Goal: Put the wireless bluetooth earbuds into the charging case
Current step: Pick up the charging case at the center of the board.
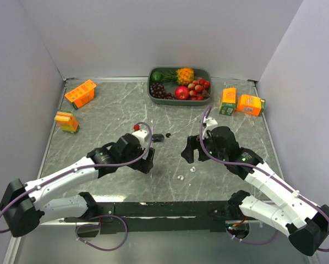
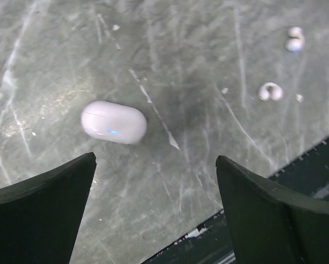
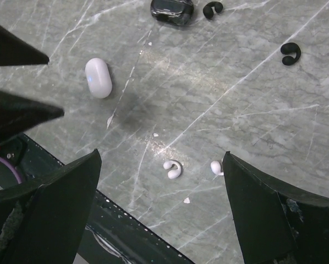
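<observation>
Marble table (image 1: 109, 115) is shared at the back by a fruit tray (image 1: 170, 102) and orange cartons (image 1: 80, 93), well apart from the left gripper (image 2: 154, 159) and right gripper (image 3: 162, 155), both spread wide. A closed white case (image 2: 114, 122) and a black case (image 3: 171, 10) are seen mid-table. Glossy, curled white earbuds (image 3: 173, 169) are laid loose by the right gripper, and black earbuds (image 3: 290, 53) near the black case.

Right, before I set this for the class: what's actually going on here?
Two robot arms hover over a table, nothing picked up yet. The left arm and right arm both have their jaws open and empty. A closed white charging case lies just beyond the left arm's open jaws, with two white earbuds loose nearby. A black case and two black earbuds lie further back. All four earbuds sit out on the table.
</observation>
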Robot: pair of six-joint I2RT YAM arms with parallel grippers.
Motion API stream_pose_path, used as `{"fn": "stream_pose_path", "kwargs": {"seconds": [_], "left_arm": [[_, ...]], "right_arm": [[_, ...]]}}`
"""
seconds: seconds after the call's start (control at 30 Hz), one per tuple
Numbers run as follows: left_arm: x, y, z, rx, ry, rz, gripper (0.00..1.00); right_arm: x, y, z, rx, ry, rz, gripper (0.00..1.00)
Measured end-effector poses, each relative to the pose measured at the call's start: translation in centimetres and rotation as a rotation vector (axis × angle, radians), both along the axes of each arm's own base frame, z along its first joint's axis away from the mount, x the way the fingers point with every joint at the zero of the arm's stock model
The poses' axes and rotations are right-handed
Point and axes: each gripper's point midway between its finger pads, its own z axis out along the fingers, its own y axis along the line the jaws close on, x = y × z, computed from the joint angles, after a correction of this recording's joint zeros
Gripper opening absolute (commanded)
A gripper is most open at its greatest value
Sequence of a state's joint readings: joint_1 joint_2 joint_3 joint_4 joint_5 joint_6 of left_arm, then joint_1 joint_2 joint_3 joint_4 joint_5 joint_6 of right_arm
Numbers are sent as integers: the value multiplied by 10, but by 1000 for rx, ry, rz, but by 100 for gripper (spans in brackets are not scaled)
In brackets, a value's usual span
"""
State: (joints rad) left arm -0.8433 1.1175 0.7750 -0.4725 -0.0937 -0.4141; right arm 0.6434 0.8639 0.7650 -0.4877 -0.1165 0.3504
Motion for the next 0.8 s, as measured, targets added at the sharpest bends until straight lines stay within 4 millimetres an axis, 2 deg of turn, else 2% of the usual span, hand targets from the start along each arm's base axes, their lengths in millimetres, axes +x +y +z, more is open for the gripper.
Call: {"fn": "stream_pose_path", "kwargs": {"seconds": [0.07, 0.17, 0.47, 0.67, 0.8], "left_arm": [[-7, -2, 6, -24, -21, -39, 96], [-4, -6, 11, -36, -46, -59, 96], [18, -15, -21, 133, 29, -48, 96], [41, -20, -18, 161, 8, 21, 96], [36, -16, -26, 158, 31, 35, 96]], "right_arm": [[-1, 1, 1, 3, -1, 4, 100], [-2, 1, 2, 7, -4, 9, 99], [-6, 2, 0, -2, 3, 20, 99], [-7, 0, 0, -12, 6, 17, 99], [-8, -2, 1, -17, 2, 10, 100]]}}
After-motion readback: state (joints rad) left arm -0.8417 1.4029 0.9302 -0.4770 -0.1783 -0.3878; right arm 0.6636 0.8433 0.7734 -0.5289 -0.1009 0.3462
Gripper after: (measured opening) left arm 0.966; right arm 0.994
